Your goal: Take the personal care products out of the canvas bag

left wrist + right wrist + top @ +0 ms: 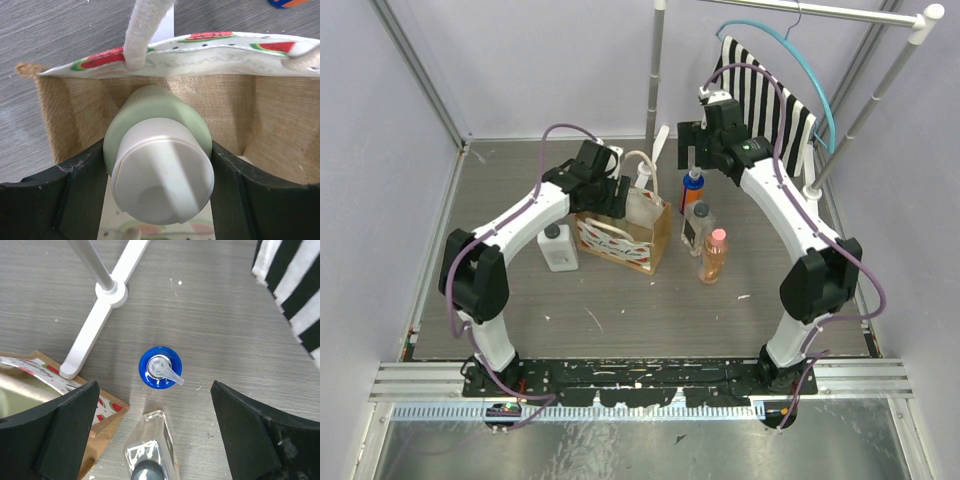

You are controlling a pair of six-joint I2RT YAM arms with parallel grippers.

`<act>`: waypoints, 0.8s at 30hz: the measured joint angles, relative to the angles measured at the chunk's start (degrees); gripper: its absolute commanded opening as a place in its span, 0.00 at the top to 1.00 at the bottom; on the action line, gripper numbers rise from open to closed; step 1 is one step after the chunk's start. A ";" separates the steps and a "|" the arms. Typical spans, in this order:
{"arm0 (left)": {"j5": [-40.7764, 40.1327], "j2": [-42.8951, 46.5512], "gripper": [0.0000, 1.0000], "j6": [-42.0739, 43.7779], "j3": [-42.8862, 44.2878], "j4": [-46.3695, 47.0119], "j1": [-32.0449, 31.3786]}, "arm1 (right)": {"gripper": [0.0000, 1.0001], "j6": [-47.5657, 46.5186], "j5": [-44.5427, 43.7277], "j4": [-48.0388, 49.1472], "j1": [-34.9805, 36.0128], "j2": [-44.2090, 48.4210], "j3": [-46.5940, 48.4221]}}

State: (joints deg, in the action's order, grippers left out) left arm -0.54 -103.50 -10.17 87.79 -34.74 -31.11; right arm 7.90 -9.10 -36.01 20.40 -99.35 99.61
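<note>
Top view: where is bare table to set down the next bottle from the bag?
Widest bare patch: the table in front of the canvas bag, toward the near edge. Also the far-left corner behind the white bottle. Crowded: right of the bag, three bottles stand close.

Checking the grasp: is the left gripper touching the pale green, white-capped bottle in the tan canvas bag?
Touching. The left wrist view shows the fingers of the left gripper pressed against both sides of the pale green, white-capped bottle.
</note>
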 measured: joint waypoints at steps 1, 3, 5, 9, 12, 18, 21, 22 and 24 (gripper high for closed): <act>-0.02 0.59 0.66 0.00 0.55 -0.87 -0.17 | 0.00 0.00 0.00 0.07 0.00 1.27 -0.22; -0.33 1.79 0.65 -0.15 2.64 -2.91 -0.39 | 0.00 0.00 -0.02 0.24 0.00 3.21 -0.66; -0.92 3.04 0.65 -0.20 4.79 -4.15 -0.63 | 0.00 0.00 0.00 0.44 0.00 4.33 -1.20; -3.91 6.36 0.65 -0.37 9.60 -6.67 -1.11 | 0.00 0.02 0.07 0.46 0.00 4.72 -2.14; -7.91 9.86 0.65 -0.31 12.22 -7.89 -1.38 | 0.00 0.09 0.50 0.39 0.00 4.72 -3.19; -18.36 16.20 0.61 0.90 14.16 -9.44 -1.36 | 0.01 0.24 3.26 0.42 0.87 5.18 -3.93; -23.58 17.75 0.60 1.75 14.47 -9.84 -1.27 | 0.01 0.02 4.52 -0.63 2.32 5.14 -2.29; -25.33 17.86 0.60 2.05 14.62 -10.19 -1.16 | 0.01 -0.11 4.76 -1.38 3.15 5.11 -1.25; -27.32 17.84 0.57 2.23 14.73 -10.95 -0.68 | 0.01 -0.39 5.20 -1.95 5.27 5.11 0.61</act>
State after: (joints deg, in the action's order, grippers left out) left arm -27.86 -85.67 -7.94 102.52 -45.69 -31.79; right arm 7.51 -3.90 -37.95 25.67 -94.24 100.22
